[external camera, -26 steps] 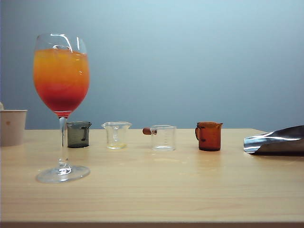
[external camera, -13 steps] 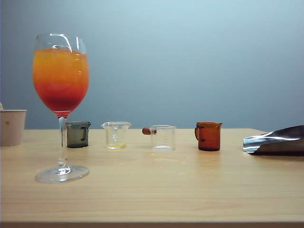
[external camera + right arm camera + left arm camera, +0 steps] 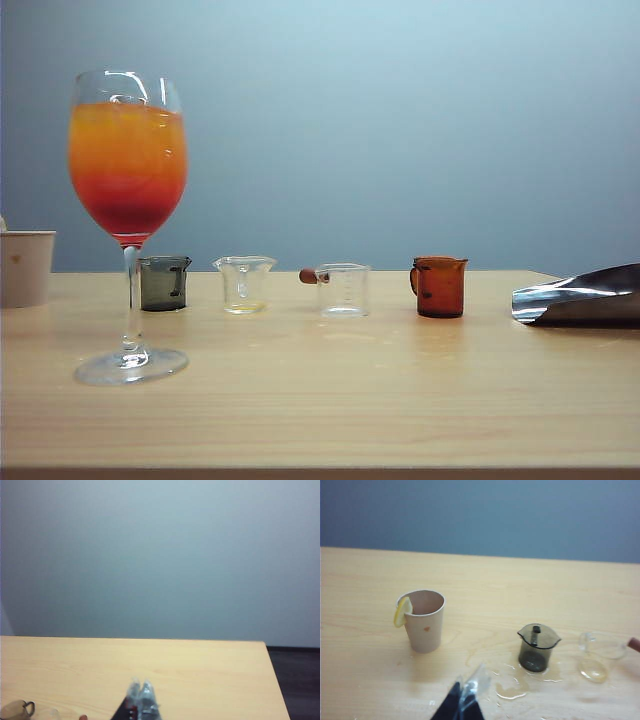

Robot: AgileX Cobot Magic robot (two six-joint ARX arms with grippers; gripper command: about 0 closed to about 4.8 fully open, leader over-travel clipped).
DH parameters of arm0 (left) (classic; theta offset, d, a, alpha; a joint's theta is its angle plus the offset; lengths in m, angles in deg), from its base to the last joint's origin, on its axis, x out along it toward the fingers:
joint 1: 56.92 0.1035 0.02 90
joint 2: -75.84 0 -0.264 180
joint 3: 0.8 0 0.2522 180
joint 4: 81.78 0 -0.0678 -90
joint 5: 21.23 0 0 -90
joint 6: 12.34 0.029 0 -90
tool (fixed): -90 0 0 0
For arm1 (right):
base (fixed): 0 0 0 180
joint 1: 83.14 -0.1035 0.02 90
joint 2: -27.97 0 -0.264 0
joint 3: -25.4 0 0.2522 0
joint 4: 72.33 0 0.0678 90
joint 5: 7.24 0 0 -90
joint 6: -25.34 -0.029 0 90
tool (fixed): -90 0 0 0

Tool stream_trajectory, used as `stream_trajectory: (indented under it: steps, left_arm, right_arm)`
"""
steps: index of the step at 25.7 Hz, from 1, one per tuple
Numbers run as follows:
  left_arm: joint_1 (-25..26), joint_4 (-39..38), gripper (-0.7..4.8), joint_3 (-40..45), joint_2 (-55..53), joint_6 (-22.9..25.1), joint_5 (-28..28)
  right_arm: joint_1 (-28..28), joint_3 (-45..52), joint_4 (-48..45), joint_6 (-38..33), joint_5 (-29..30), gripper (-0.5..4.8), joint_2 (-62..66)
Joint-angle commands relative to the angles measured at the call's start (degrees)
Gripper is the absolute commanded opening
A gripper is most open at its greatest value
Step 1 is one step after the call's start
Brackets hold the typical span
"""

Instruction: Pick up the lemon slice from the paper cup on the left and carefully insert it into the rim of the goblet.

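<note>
The goblet [image 3: 128, 150], tall and clear with its drink orange over red, stands at the left of the exterior view. At the far left edge is the off-white paper cup [image 3: 25, 266]. In the left wrist view the paper cup [image 3: 426, 625] carries the lemon slice [image 3: 402, 611] hooked on its rim. My left gripper [image 3: 468, 682] is shut and empty, on the near side of the cup and apart from it. My right gripper [image 3: 141, 682] is shut with nothing in it, over bare table. A silvery object juts into the exterior view from the right.
A row of small jugs stands behind the goblet: dark grey [image 3: 164, 282], clear [image 3: 245, 284], clear with a brown handle [image 3: 343, 290] and brown [image 3: 440, 286]. Spilled liquid [image 3: 511, 689] lies on the wood near the dark jug [image 3: 537, 647]. The table's far right corner [image 3: 264, 642] shows.
</note>
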Motion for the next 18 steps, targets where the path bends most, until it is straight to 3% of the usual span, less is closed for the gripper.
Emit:
stream_trajectory:
  steps: [1, 6, 8, 14, 18]
  left_arm:
    - [3.06, 7.23, -0.05, -3.21, -9.4, 1.03, 2.43]
    - [14.21, 13.46, -0.05, -10.03, -24.98, 0.85, 13.16]
    - [16.63, 14.23, -0.05, -11.58, -29.73, 0.87, 13.79]
    - [18.36, 24.13, -0.05, -13.29, -41.59, 8.85, 17.05]
    - [19.21, 26.34, -0.05, -16.9, -50.25, 9.64, 19.71]
  right_arm:
    - [-0.98, -2.62, -1.66, 0.46, 1.81, -0.06, 3.02]
    - [-4.83, -2.62, -3.61, 0.04, 1.62, -0.06, 7.8]
    - [-6.62, -2.62, -8.15, -0.37, 1.92, -0.06, 11.47]
    - [-11.41, -2.64, -13.7, 0.17, 1.9, -0.06, 17.09]
    - [-13.68, -2.64, -13.16, 0.09, 2.16, -0.06, 20.5]
